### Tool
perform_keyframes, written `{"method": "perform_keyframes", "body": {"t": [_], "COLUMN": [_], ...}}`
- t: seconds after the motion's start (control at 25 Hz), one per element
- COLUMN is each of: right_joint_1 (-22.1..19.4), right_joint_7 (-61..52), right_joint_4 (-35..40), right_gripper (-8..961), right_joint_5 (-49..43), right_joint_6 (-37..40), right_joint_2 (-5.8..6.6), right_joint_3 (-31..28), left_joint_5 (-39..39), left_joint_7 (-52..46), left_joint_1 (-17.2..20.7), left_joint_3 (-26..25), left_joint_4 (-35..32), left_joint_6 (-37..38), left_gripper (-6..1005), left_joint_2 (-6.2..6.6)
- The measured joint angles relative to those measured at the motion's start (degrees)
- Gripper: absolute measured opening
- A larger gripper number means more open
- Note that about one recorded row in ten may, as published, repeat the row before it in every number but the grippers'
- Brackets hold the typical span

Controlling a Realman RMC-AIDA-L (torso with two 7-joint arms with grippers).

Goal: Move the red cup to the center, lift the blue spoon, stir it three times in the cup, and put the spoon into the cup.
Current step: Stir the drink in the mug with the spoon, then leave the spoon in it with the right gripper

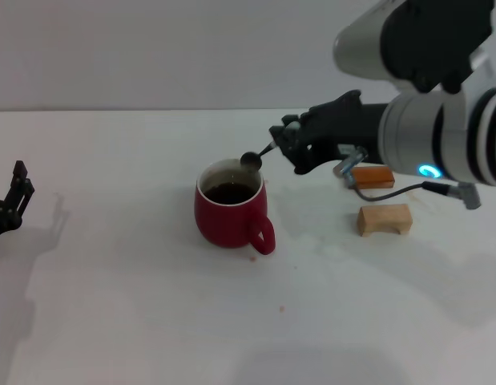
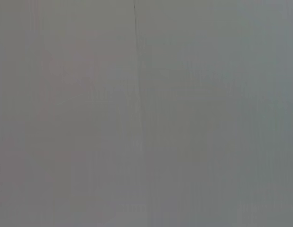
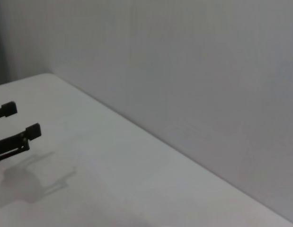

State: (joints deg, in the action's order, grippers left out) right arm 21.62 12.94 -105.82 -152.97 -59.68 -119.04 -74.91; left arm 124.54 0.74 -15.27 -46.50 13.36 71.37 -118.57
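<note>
The red cup (image 1: pixel 228 210) stands near the middle of the white table, its handle toward me and to the right, with dark liquid inside. My right gripper (image 1: pixel 281 143) is shut on the blue spoon (image 1: pixel 256 156) and holds it tilted, its grey bowl just above the cup's far right rim. The spoon's handle is mostly hidden in the fingers. My left gripper (image 1: pixel 22 182) is parked at the far left of the table, apart from the cup; it also shows in the right wrist view (image 3: pixel 21 120), open and empty.
An orange-brown block (image 1: pixel 372 176) and a tan wooden block (image 1: pixel 385 219) lie to the right of the cup, under my right arm. The table's far edge meets a grey wall. The left wrist view shows only a grey surface.
</note>
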Motion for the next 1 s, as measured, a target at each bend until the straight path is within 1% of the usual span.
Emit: {"method": "perform_keyframes", "body": {"t": [0.52,0.64,0.92,1.0], "right_joint_1": [1.9,3.3,5.4,6.6], "right_joint_7": [-0.7,-0.8,-0.8,-0.8], "right_joint_4": [6.7,9.5,12.6,14.4], "right_gripper": [135,135,135,135], "right_joint_5": [0.2,0.7,2.4,3.1], "right_joint_6": [2.6,3.5,4.8,5.6], "right_joint_2": [-0.15,-0.15,-0.15,-0.15], "right_joint_3": [2.1,2.8,4.1,4.4], "left_joint_5": [0.0,0.0,0.0,0.0], "left_joint_7": [-0.2,-0.2,-0.2,-0.2], "left_joint_1": [0.3,0.4,0.5,0.5], "left_joint_3": [0.0,0.0,0.0,0.0], "left_joint_4": [0.3,0.5,0.6,0.6], "left_joint_6": [0.5,0.6,0.7,0.7], "left_gripper": [808,808,808,808], "left_joint_2": [0.0,0.0,0.0,0.0]}}
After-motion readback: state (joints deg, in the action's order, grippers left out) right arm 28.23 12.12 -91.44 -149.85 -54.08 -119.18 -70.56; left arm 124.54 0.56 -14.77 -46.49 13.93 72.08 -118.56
